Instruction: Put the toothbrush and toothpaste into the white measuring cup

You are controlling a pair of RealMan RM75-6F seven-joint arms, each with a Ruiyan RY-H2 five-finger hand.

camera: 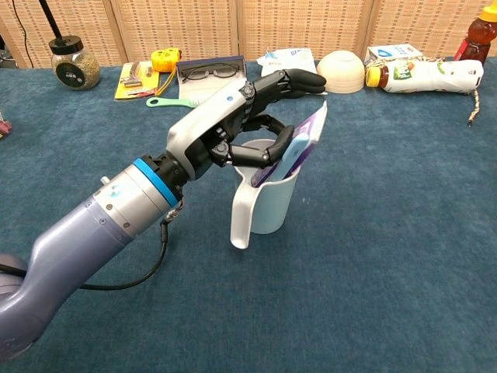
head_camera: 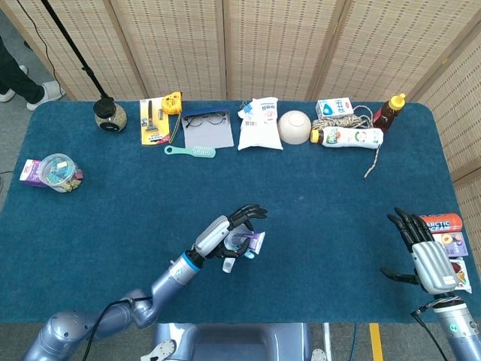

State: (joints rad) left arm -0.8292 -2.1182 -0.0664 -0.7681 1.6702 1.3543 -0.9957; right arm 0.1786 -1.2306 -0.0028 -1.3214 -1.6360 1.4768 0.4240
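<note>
Purple toothpaste (camera: 304,141) tilted in measuring cup (camera: 268,203); left robot hand (camera: 247,116) spread above.

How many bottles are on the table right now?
2: a brown bottle standing at the far right corner, and a white bottle lying beside it. None seem hidden.

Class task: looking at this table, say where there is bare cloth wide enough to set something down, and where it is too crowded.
Bare cloth lies between the white measuring cup and the right hand, and between the candy jar and the left hand. Crowded: the back edge, from the dark jar past the glasses and bowl to the honey bottle.
</note>
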